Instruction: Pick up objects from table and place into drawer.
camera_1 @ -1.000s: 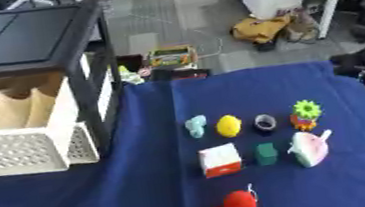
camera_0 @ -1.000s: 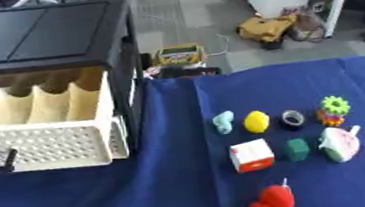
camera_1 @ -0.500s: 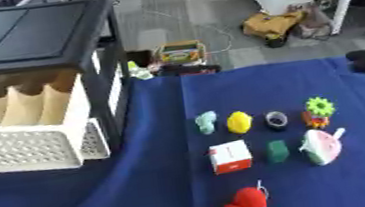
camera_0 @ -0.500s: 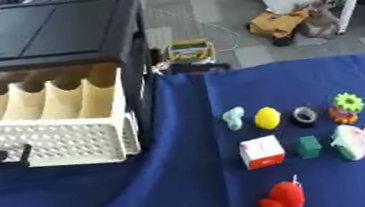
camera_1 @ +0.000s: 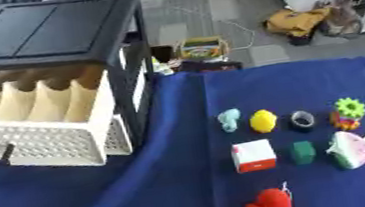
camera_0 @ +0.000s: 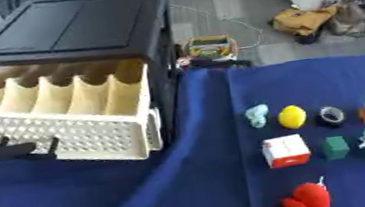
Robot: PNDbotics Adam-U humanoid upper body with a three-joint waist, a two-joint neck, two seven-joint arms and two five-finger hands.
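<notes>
Blue tablecloth (camera_0: 144, 191); small toys beside open drawer (camera_0: 73, 115)

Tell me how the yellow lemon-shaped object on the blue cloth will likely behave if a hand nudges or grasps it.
The yellow lemon-shaped object looks rounded and smooth, so a sideways nudge would probably roll it. It sits close between the pale teal item and the black ring, so a roll could bump either. Its glossy look suggests it might slip; the blue cloth may damp rolling somewhat.
</notes>
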